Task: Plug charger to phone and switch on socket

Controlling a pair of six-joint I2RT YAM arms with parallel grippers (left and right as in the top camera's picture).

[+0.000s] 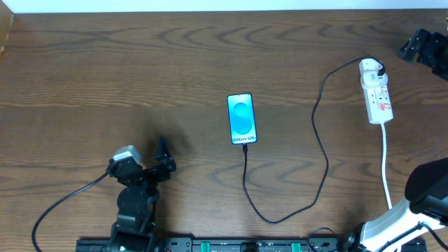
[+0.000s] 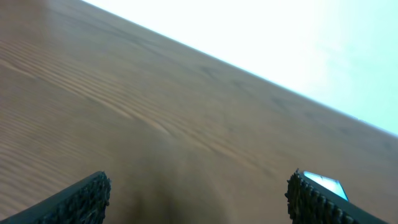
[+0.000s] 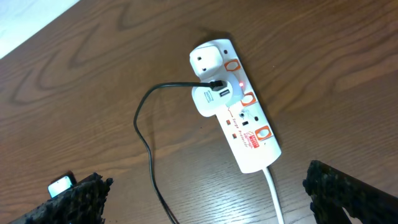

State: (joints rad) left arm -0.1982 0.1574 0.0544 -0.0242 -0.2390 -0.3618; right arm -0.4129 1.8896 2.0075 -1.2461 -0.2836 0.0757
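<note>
The phone (image 1: 241, 119) lies flat mid-table with its blue screen lit. The charger cable (image 1: 321, 140) is plugged into the phone's near end, loops toward the front edge and runs up to the white adapter (image 3: 210, 101) seated in the socket strip (image 1: 378, 98). In the right wrist view a small red light glows on the strip (image 3: 249, 134) beside the adapter. My right gripper (image 3: 211, 205) is open and empty, hovering above the strip; in the overhead view it sits at the far right edge (image 1: 414, 46). My left gripper (image 1: 165, 155) is open and empty, left of the phone (image 2: 324, 183).
The strip's white cord (image 1: 386, 164) runs toward the front right, past the right arm's base (image 1: 428, 185). The left arm's base and its thick black cable (image 1: 70, 199) sit at the front left. The wooden table (image 1: 105, 70) ends at a white far edge.
</note>
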